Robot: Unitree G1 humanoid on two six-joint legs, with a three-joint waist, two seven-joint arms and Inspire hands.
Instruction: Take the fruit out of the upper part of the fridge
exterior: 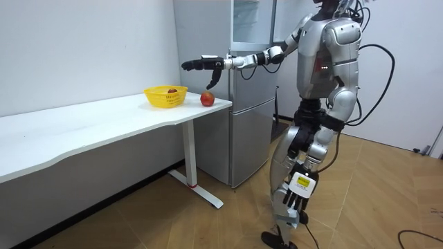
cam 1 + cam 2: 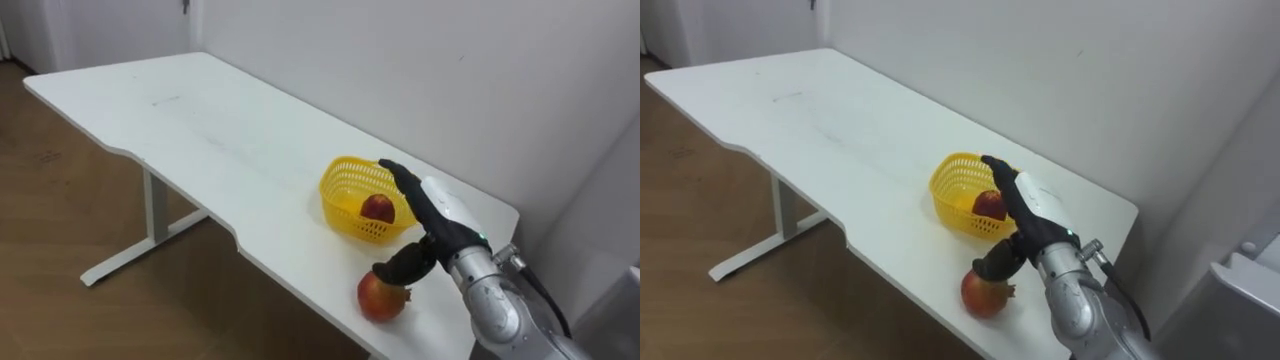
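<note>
the right hand (image 2: 437, 228) hovers open, fingers straight, thumb hanging down. the red fruit (image 2: 382, 297) lies on the table (image 2: 200, 130) just under the thumb, apart from it. under the fingertips a yellow basket (image 2: 338, 175) holds another fruit (image 2: 377, 208). the left hand (image 1: 295, 200) hangs relaxed.

red fruit (image 2: 382, 297): one round item, red skin shading to yellow-orange, with a short crown stub on its right side, so it lies on its side. it rests on the white table (image 2: 200, 130), close to the front edge, at the table end nearest the fridge (image 1: 242, 104). it sits just beside the yellow basket (image 2: 345, 190), outside it. the right hand (image 2: 430, 225) hovers just above with straight fingers; the room view shows a gap between them.
</note>
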